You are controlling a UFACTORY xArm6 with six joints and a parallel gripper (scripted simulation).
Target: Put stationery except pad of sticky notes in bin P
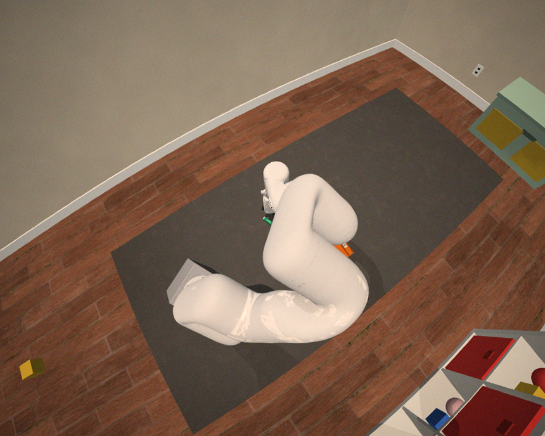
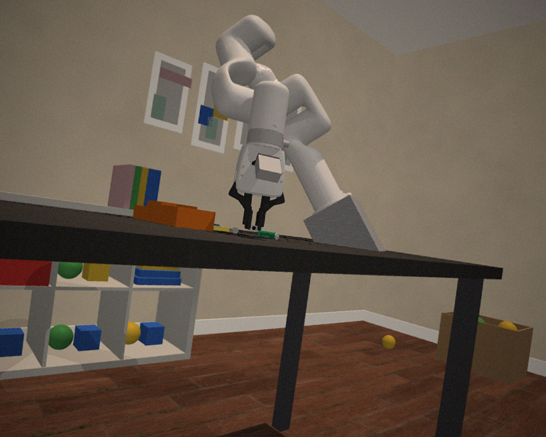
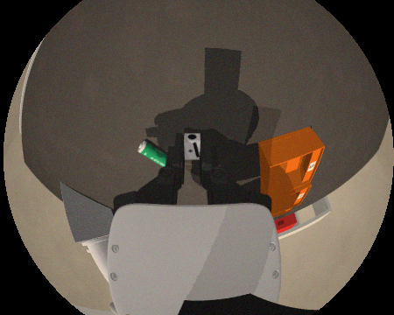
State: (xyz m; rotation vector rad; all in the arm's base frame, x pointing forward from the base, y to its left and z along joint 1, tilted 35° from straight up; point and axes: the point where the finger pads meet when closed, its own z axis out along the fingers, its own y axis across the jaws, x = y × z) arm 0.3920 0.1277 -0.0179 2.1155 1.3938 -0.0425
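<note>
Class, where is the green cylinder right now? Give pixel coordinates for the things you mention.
The green cylinder (image 1: 267,221) (image 2: 268,235) (image 3: 152,153) lies on its side on the dark table (image 1: 412,141) (image 2: 395,265) (image 3: 109,66); in the wrist view it is just left of the black gripper fingers.
</note>
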